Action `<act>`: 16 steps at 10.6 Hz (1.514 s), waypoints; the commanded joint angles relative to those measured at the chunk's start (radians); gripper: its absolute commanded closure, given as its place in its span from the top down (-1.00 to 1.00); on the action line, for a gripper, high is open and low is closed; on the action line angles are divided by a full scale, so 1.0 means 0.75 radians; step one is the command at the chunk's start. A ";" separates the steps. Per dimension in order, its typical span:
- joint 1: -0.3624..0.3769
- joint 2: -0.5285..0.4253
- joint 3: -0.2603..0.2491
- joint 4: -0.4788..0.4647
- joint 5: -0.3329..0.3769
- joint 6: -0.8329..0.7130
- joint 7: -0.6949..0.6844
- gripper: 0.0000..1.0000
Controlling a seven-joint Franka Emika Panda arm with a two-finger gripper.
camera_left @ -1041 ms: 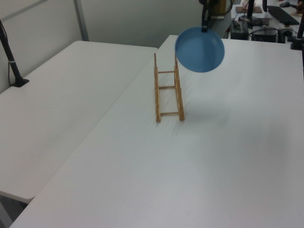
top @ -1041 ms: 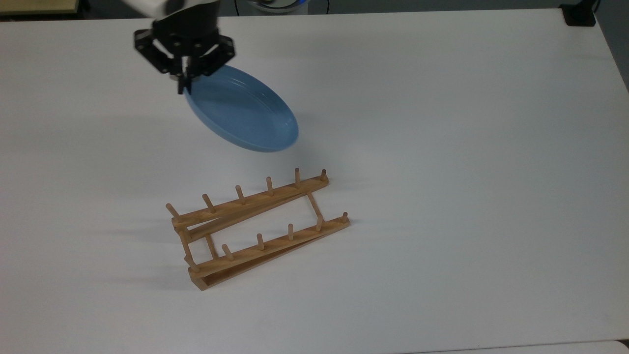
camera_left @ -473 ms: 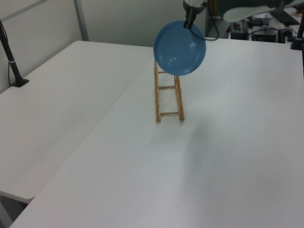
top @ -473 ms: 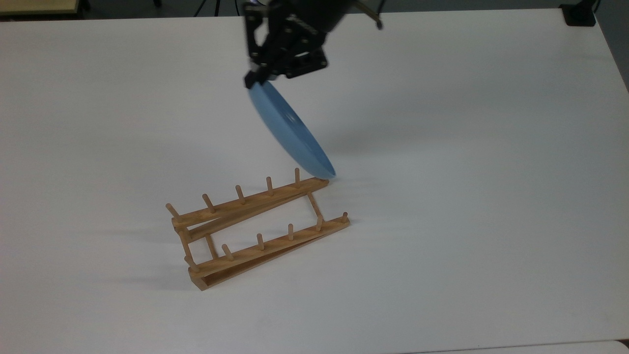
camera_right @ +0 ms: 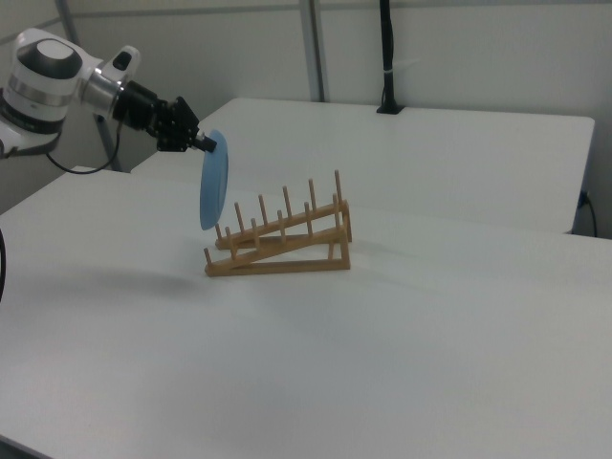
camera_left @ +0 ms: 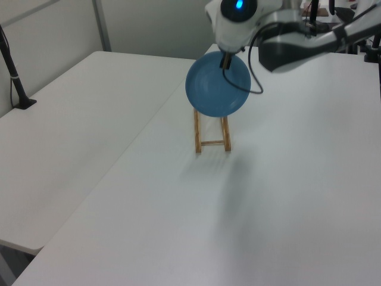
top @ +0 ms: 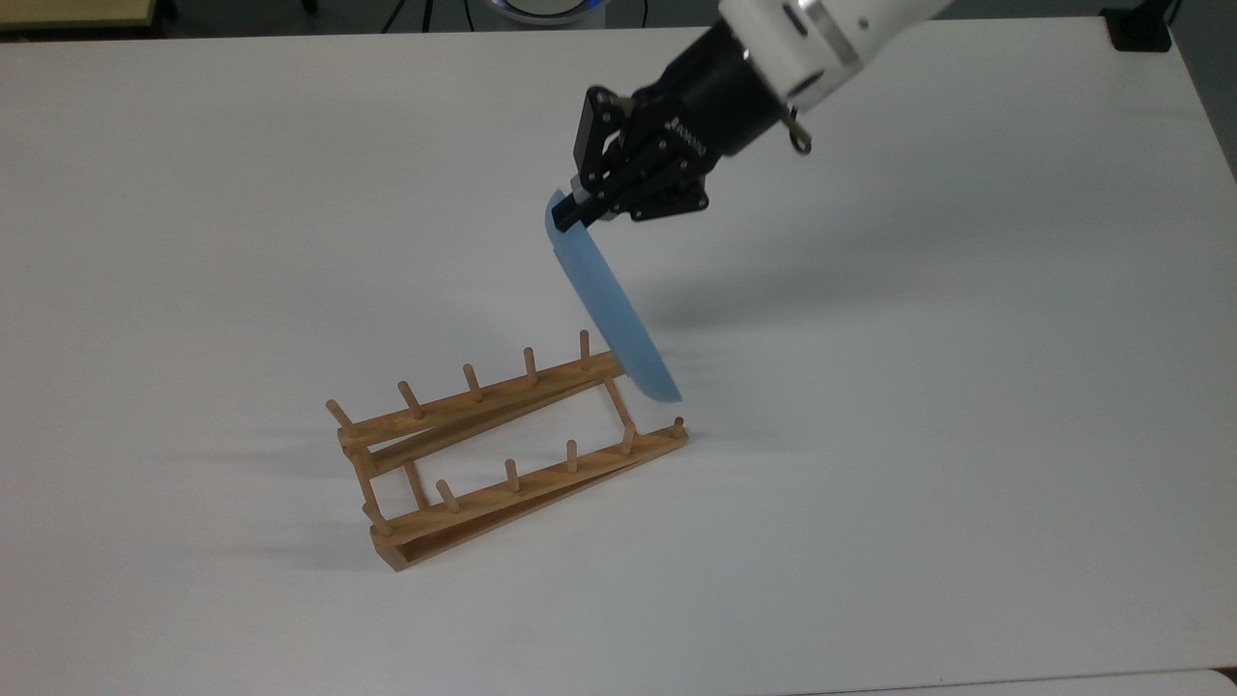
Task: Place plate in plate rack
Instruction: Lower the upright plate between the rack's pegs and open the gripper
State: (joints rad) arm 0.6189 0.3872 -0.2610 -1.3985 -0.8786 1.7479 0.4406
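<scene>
Plate held on edge in the air, pinched at its top rim by the tool; tool clenched on plate. Lower edge hanging over the low end of the rack, at the top view's right, near the last pegs, not yet seated. Seen face-on in the left view, edge-on in the right view, just beside the rack's near end. Rack flat on the desk.

Handling, judged: stiff, glossy, likely slippery and breakable; rim pinch only, so prone to swing or slip; firm hold at rim best, slow lowering.

Arm reaching in from the top view's upper right, wrist angled down-left, tool above the plate.
</scene>
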 commanded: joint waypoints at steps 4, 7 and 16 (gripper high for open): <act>0.044 0.132 -0.018 0.022 -0.115 -0.058 0.063 -1.00; 0.044 0.153 -0.016 0.022 -0.119 -0.058 0.065 -1.00; 0.050 0.236 -0.006 0.026 -0.146 -0.036 0.065 -1.00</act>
State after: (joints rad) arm 0.6462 0.5502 -0.2598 -1.3963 -0.9646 1.7384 0.4770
